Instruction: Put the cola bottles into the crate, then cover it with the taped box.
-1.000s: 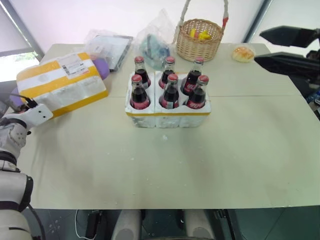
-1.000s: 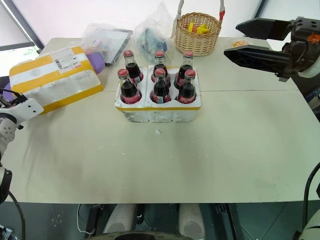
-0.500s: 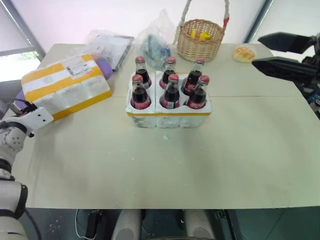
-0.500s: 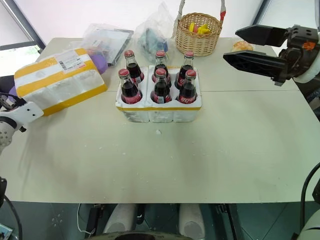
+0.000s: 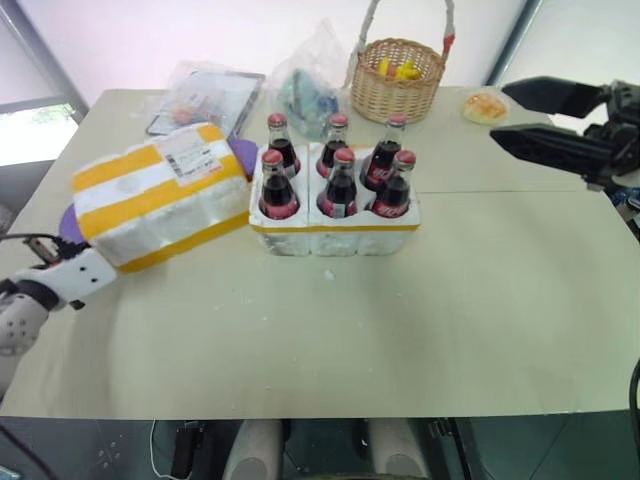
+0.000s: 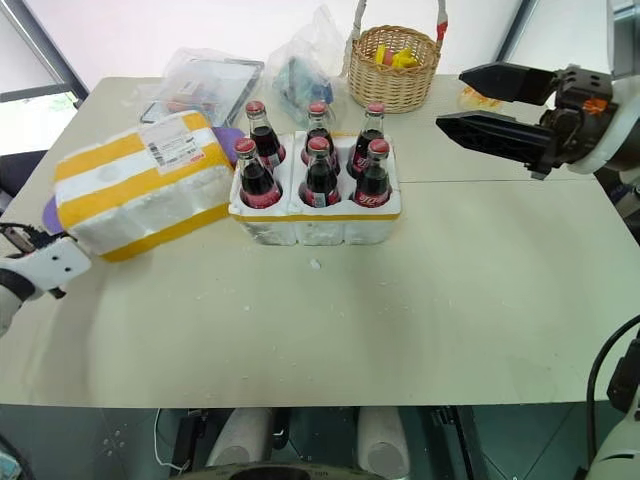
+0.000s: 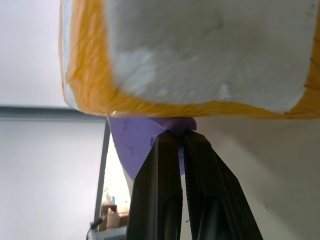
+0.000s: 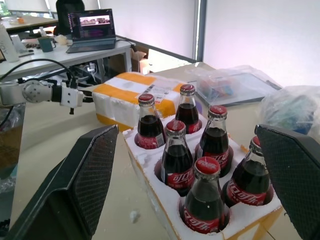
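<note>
Since before, the big white foam box with yellow tape stripes (image 6: 140, 195) is moved beside the white foam crate (image 6: 318, 222) of six cola bottles (image 6: 320, 172) on the desk (image 6: 400, 300). Left fingers (image 7: 177, 142) are pinched on a purple sheet (image 7: 132, 142); right fingers (image 6: 470, 125) are wide open, holding nothing.

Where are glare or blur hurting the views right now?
Head views: bright window washes out the background behind the wicker basket; cola bottles and crate stay sharp. Left wrist view: taped box looms close and soft. Right wrist view: bottles crisp, desks behind hazy.

White left wrist (image 6: 40, 268), black cable; black right claw (image 6: 478, 105) fingers.
</note>
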